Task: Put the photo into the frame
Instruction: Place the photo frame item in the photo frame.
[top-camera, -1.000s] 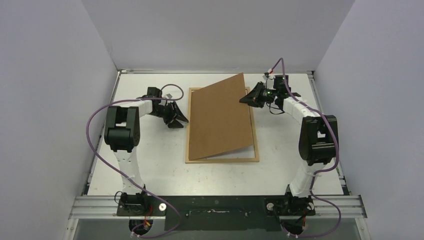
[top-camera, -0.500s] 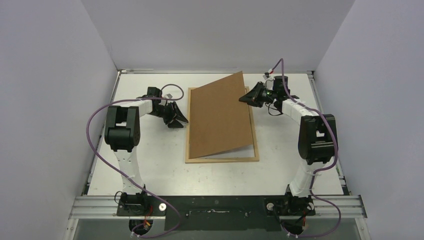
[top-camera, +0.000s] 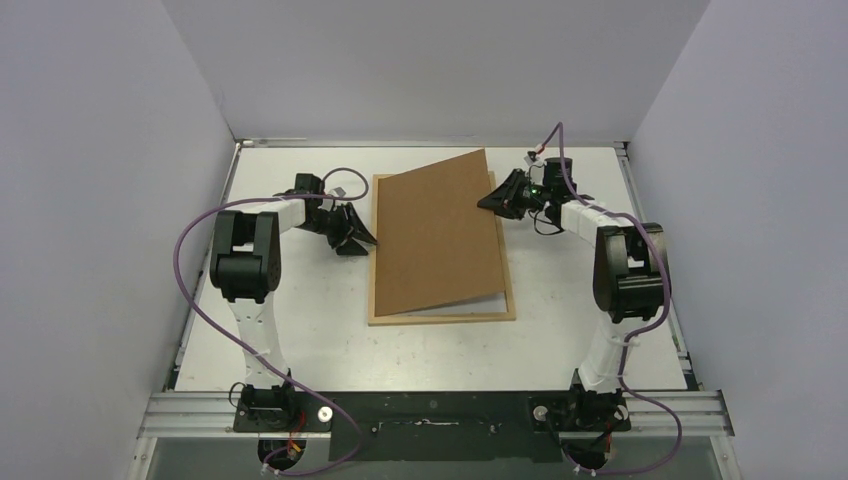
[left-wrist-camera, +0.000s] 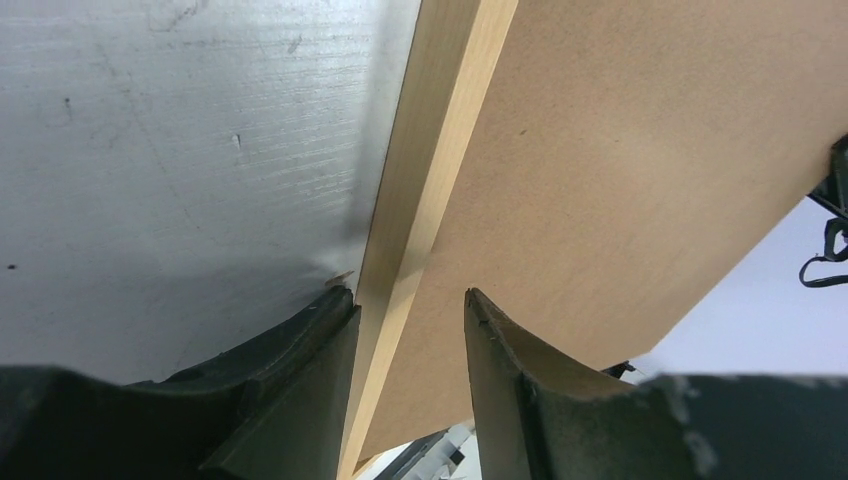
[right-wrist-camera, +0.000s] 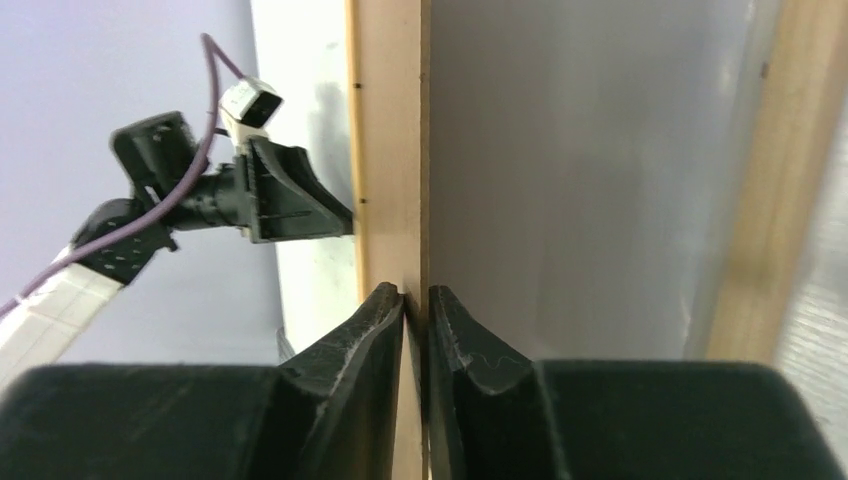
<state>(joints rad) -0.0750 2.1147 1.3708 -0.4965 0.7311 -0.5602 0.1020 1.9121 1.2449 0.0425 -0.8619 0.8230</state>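
A plain lilac-grey left wall (top-camera: 100, 200) closed in the white, scuffed table (top-camera: 290, 330), and a metal rail (top-camera: 200, 410) ran along its near edge. The left pincer (top-camera: 362, 239) sat low at the frame's left strip, its jaws partly apart with the strip between them. The frame (top-camera: 440, 319) lay flat in the middle of the table. A brown backing panel (top-camera: 435, 235) leaned over it, left edge down along the left strip, right edge raised. Under the panel lay a pale surface (right-wrist-camera: 580, 180); whether it was the photo could not be told. The right pincer (top-camera: 487, 203) was nearly closed, pinching the panel's raised edge. A matching right wall (top-camera: 770, 200) bounded that side.
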